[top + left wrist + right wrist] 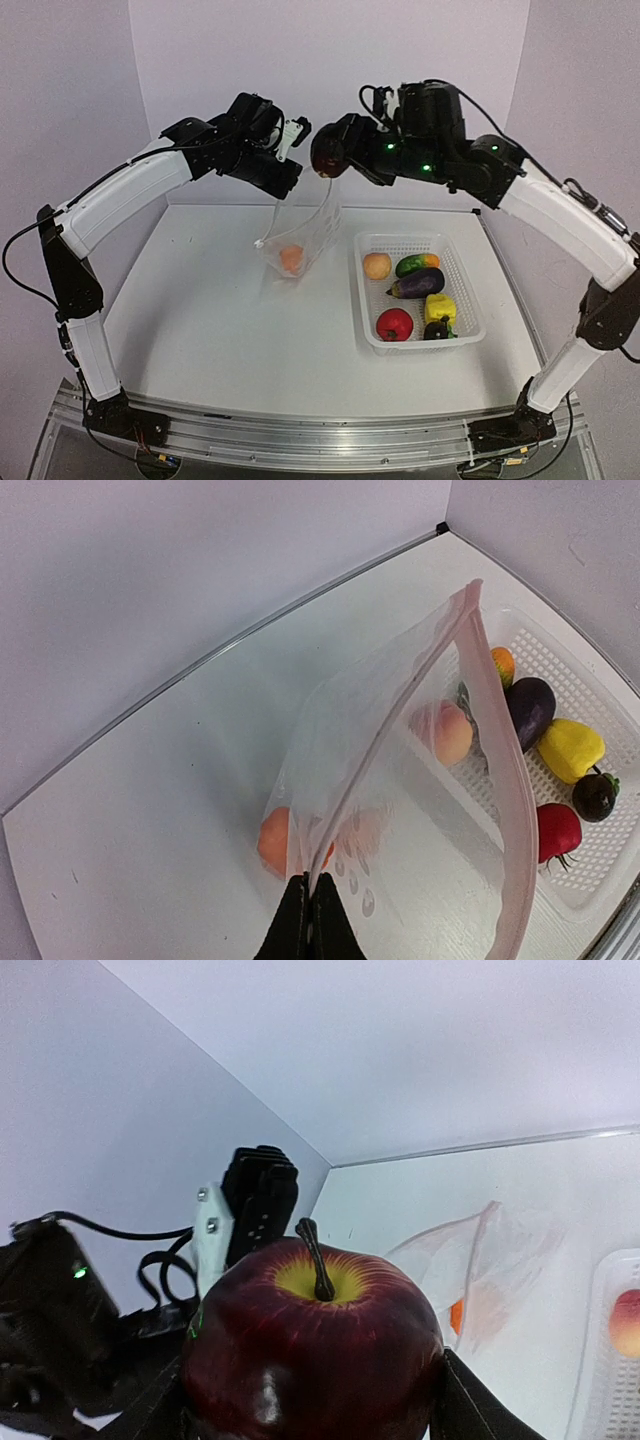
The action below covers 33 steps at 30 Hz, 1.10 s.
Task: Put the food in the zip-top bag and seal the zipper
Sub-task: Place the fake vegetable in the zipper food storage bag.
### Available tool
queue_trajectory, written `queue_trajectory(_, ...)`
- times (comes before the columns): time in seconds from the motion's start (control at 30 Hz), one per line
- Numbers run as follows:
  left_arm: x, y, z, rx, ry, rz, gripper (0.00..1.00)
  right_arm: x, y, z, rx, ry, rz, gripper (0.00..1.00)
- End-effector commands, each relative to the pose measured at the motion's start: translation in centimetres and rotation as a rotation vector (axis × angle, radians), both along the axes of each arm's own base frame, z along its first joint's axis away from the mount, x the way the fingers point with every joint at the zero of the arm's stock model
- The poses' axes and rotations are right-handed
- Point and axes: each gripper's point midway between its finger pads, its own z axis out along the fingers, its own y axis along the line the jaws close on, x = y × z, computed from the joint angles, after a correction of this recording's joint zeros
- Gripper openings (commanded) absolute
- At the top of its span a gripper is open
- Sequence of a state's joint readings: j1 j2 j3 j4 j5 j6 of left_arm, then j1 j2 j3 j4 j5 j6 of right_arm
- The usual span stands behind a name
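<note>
Six lie in the one white basket (372,296) on the right: a peach (377,265), a green mango (412,266), an eggplant (420,283), a yellow pepper (440,307), a tomato (395,324), a mangosteen (436,329). One orange piece (291,258) is in the single clear bag (318,228), one dark red fruit (310,1350) in the right pincer (335,160): eight in all.

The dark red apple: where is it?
The apple hangs in the right gripper, top centre of the overhead view, by the mouth of the zip-top bag the left gripper holds up.

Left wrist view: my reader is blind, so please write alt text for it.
The left gripper pinches the edge of the clear zip-top bag, holding it up with its mouth open, one orange fruit inside. Beyond, a white basket holds a peach, eggplant, yellow pepper, mangosteen and tomato.
</note>
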State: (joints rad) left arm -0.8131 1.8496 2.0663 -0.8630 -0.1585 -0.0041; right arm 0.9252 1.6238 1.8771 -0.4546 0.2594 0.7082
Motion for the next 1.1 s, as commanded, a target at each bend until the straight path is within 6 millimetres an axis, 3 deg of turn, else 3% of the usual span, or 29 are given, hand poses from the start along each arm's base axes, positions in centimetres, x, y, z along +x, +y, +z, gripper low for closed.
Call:
queue_trajectory(0.0, -0.6, -0.5, 3.9, -0.117, -0.036, -0.010, 0.00, 1.9, 4.1, -0.9, 0.135, 0.013, 0.002, 0.13)
queue_trajectory(0.13, -0.8, -0.6, 4.4, -0.139, -0.031, -0.014, 0.00, 2.8, 5.6, -3.0, 0.148, 0.064, -0.009, 0.11)
queue_trajectory(0.27, -0.9, -0.5, 4.9, -0.152, -0.035, -0.013, 0.00, 3.6, 4.1, -6.2, 0.086, 0.090, -0.104, 0.06)
queue_trajectory(0.43, -1.4, -0.8, 6.1, -0.197, -0.029, -0.029, 0.00, 3.8, 4.2, -11.1, -0.020, 0.175, -0.126, 0.06)
queue_trajectory(0.63, -2.0, -1.3, 5.5, -0.206, 0.009, -0.058, 0.00, 3.9, 3.0, -13.4, -0.159, 0.199, -0.157, 0.09)
queue_trajectory(0.73, -2.7, -1.9, 5.1, -0.223, 0.046, -0.094, 0.00, 3.9, 3.3, -13.5, -0.174, 0.201, -0.145, 0.21)
queue_trajectory(0.93, -2.8, -2.0, 5.3, -0.242, 0.063, -0.100, 0.00, 3.6, 3.4, -11.7, -0.259, 0.176, -0.098, 0.82)
queue_trajectory(1.07, -1.4, -0.9, 5.2, -0.225, 0.043, -0.042, 0.00, 3.1, 2.8, -9.5, -0.294, 0.131, -0.069, 0.90)
